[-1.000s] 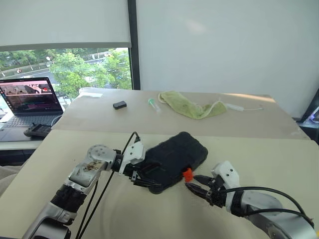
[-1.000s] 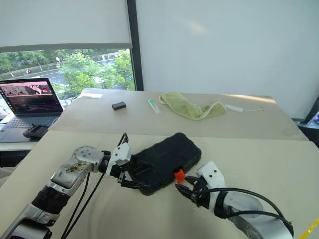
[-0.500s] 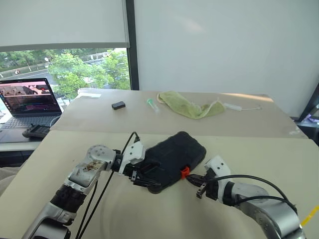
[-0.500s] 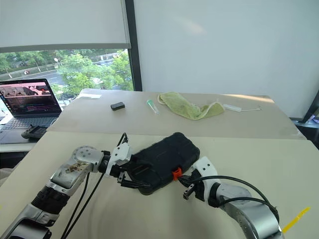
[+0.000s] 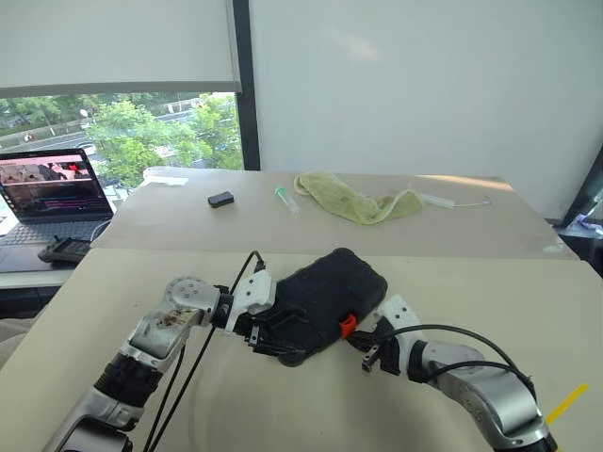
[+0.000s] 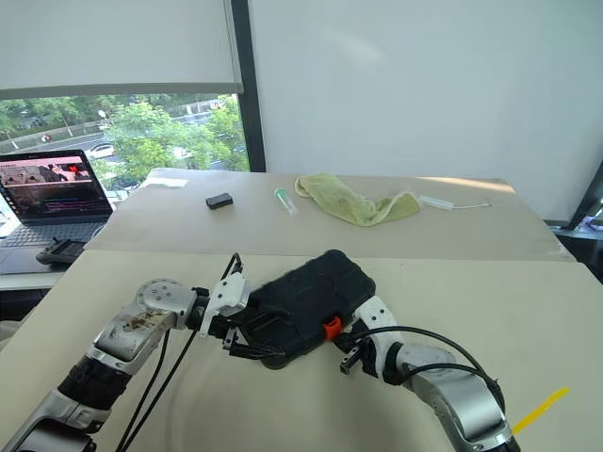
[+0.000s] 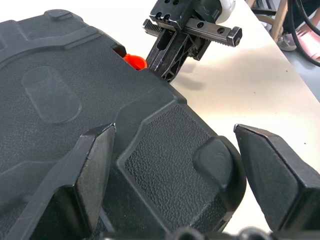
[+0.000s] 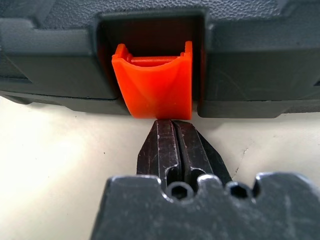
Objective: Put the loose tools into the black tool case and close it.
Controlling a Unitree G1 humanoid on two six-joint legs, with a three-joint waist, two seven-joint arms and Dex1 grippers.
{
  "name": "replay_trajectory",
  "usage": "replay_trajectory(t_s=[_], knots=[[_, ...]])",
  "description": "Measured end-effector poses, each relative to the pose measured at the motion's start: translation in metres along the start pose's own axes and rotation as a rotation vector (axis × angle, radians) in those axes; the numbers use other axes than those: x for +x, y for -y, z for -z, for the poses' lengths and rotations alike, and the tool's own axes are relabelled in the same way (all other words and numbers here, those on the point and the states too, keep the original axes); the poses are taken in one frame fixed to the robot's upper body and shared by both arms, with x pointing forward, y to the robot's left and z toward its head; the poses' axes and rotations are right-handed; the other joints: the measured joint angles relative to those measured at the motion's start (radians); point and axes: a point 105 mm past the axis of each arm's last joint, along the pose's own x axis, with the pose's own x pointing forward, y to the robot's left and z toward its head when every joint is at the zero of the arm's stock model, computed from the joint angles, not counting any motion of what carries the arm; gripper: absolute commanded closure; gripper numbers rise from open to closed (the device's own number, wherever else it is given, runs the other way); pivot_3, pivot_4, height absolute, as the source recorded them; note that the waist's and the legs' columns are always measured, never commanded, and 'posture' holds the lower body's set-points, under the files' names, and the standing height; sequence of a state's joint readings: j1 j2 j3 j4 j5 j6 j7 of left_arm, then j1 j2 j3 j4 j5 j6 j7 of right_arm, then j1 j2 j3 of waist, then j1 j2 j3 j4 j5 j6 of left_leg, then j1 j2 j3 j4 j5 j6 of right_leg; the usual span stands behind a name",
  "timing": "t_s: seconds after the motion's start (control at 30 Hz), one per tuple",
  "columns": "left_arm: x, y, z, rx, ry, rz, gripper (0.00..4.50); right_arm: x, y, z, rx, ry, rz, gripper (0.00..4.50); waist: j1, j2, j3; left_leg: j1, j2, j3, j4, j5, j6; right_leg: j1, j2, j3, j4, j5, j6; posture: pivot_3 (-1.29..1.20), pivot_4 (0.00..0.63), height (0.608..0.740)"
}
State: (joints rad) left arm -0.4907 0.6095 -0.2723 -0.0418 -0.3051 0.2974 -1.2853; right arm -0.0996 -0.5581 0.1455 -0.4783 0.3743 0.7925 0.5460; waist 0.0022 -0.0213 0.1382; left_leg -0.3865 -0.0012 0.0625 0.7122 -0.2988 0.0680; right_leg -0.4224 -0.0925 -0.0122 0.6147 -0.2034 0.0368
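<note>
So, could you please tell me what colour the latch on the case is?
Orange; the latch shows best in the right wrist view.

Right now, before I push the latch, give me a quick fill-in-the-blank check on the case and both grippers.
1. The black tool case lies on the table with its lid ____.
2. The right gripper has its fingers ____, their tips just below the orange latch.
3. The left gripper stands ____, one finger on each side of a corner of the case.
4. Beyond the case lies a ____ cloth.

Missing words: closed; shut; open; green
</note>
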Motion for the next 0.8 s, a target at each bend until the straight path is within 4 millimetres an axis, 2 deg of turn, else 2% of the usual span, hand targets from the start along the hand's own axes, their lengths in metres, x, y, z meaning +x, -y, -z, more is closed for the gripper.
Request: replay_trajectory(t_s=[0.07, 0.1, 0.13, 0.17, 0.2, 0.27, 0.37, 0.47, 0.63, 0.8], knots=[[-0.001, -0.003, -0.001, -0.029, 0.054, -0.069, 0.42, -0.014, -0.006, -0.002, -0.031, 0.033, -0.003, 3.91, 0.004, 0.000, 0.000, -0.001, 0.000, 0.000, 0.000, 0.000, 0.000, -0.001, -0.001, 0.000, 0.000, -0.001, 0.000, 0.00, 0.150, 0.740], [-0.003, -0.003, -0.001, -0.048, 0.074, -0.091, 0.21, -0.018, -0.007, -0.003, -0.040, 0.044, -0.001, 3.79, 0.005, 0.000, 0.000, -0.002, 0.000, 0.000, 0.000, 0.000, 0.000, -0.001, 0.000, 0.000, 0.000, -0.001, 0.001, 0.00, 0.150, 0.740], [-0.004, -0.005, 0.000, -0.069, 0.089, -0.120, 0.00, -0.024, -0.007, -0.004, -0.049, 0.056, 0.006, 3.47, 0.006, 0.000, 0.000, -0.003, 0.000, -0.001, 0.000, 0.000, 0.000, -0.001, 0.000, -0.001, -0.001, -0.001, 0.001, 0.00, 0.150, 0.740], [-0.010, -0.010, 0.000, -0.121, 0.113, -0.179, 0.00, -0.036, -0.006, -0.010, -0.063, 0.087, 0.023, 3.18, 0.008, 0.000, 0.001, -0.003, 0.000, -0.001, 0.001, 0.000, 0.000, -0.001, 0.000, -0.001, -0.001, 0.000, 0.001, 0.00, 0.150, 0.740], [-0.027, -0.010, -0.006, -0.176, 0.162, -0.252, 0.00, -0.057, -0.006, -0.020, -0.090, 0.138, 0.053, 2.83, 0.008, 0.000, 0.001, -0.003, 0.001, -0.001, 0.000, 0.000, 0.000, -0.002, -0.001, -0.001, -0.001, 0.000, 0.001, 0.00, 0.150, 0.740], [-0.043, -0.008, -0.011, -0.204, 0.190, -0.317, 0.00, -0.075, -0.005, -0.024, -0.115, 0.156, 0.077, 2.15, 0.006, 0.000, 0.001, -0.002, 0.001, -0.001, -0.001, 0.000, 0.000, -0.001, -0.001, -0.001, -0.002, 0.000, 0.001, 0.00, 0.150, 0.740], [-0.059, 0.003, -0.008, -0.248, 0.191, -0.402, 0.00, -0.094, -0.006, -0.019, -0.108, 0.150, 0.096, 1.00, 0.008, 0.000, 0.001, -0.001, 0.001, -0.001, -0.001, -0.001, 0.000, 0.000, -0.002, 0.000, -0.002, 0.000, 0.001, 0.00, 0.150, 0.740], [-0.074, 0.021, 0.009, -0.334, 0.162, -0.489, 0.00, -0.117, -0.003, -0.013, -0.100, 0.132, 0.132, 0.05, 0.009, 0.000, 0.001, -0.001, 0.001, -0.001, -0.001, -0.001, 0.000, 0.000, -0.003, 0.000, -0.002, 0.000, 0.001, 0.00, 0.150, 0.740], [-0.094, 0.056, 0.041, -0.442, 0.060, -0.584, 0.00, -0.153, -0.008, 0.003, -0.113, 0.058, 0.132, 0.05, 0.015, 0.001, 0.001, 0.001, 0.002, -0.001, -0.002, -0.001, 0.000, 0.001, -0.006, -0.001, -0.003, -0.005, -0.006, 0.00, 0.150, 0.740], [-0.111, 0.072, 0.057, -0.475, 0.014, -0.664, 0.00, -0.175, -0.008, 0.013, -0.151, 0.018, 0.150, 0.05, 0.018, 0.001, 0.002, 0.002, 0.004, 0.000, -0.001, -0.001, -0.001, 0.000, -0.007, -0.001, -0.004, -0.007, -0.009, 0.00, 0.150, 0.740]])
